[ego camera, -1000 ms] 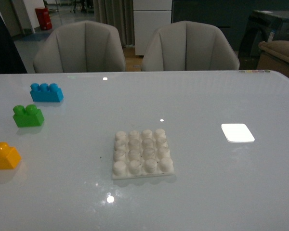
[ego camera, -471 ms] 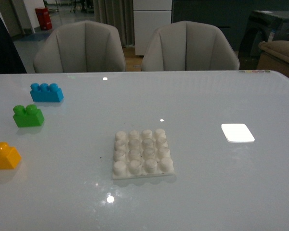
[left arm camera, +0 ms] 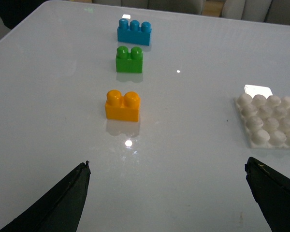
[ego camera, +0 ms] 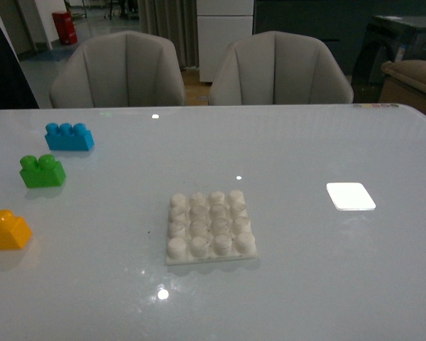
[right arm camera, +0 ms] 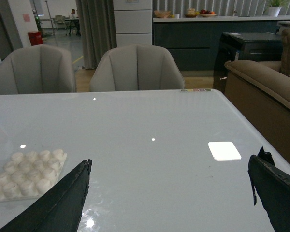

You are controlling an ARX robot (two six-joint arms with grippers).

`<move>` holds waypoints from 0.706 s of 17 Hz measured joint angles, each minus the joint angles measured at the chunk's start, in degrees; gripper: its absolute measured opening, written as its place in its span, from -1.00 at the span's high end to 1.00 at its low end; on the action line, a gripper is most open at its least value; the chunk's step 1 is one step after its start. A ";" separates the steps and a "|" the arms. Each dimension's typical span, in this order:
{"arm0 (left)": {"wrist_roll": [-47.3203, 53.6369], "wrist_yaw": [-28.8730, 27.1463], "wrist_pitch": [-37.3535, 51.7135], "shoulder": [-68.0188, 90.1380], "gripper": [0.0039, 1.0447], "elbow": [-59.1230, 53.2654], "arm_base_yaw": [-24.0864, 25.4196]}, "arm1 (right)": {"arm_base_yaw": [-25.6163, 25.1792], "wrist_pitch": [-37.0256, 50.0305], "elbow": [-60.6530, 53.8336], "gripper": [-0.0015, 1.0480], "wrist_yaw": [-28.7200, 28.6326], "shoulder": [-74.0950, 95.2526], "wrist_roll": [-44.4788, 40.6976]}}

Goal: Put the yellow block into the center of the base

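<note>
The yellow block [ego camera: 6, 230] sits on the table at the far left edge of the front view; it also shows in the left wrist view [left arm camera: 123, 106], ahead of my open left gripper [left arm camera: 167, 169]. The white studded base [ego camera: 208, 227] lies mid-table and shows in the left wrist view [left arm camera: 268, 126] and the right wrist view [right arm camera: 27, 173]. My right gripper [right arm camera: 170, 166] is open and empty over bare table. Neither gripper shows in the front view.
A green two-stud brick [ego camera: 42, 171] and a blue three-stud brick [ego camera: 69, 136] stand beyond the yellow block. A flat white patch [ego camera: 350, 196] lies at the right. Two grey chairs [ego camera: 199, 71] stand behind the table.
</note>
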 joint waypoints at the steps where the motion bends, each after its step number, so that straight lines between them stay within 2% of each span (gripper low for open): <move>1: 0.52 3.08 4.26 4.39 -0.88 0.00 2.67 | 0.00 0.00 0.00 -0.88 0.02 0.00 0.00; 4: 4.07 11.10 18.84 20.28 -0.88 1.55 9.03 | 0.00 -0.02 0.00 -0.88 0.00 0.00 0.00; 5: 6.27 13.60 26.21 28.83 -0.88 4.22 11.02 | 0.00 0.00 0.00 -0.88 0.00 0.00 0.00; 6: 8.37 15.93 32.92 37.73 -0.88 8.07 12.24 | 0.00 -0.02 0.00 -0.88 0.00 0.00 0.00; 8: 12.68 17.38 40.63 53.37 -0.88 15.98 12.92 | 0.00 -0.02 0.00 -0.88 0.00 0.00 0.00; 12: 17.46 20.06 38.64 74.66 -0.88 27.82 13.94 | 0.00 0.00 0.00 -0.88 0.00 0.00 0.00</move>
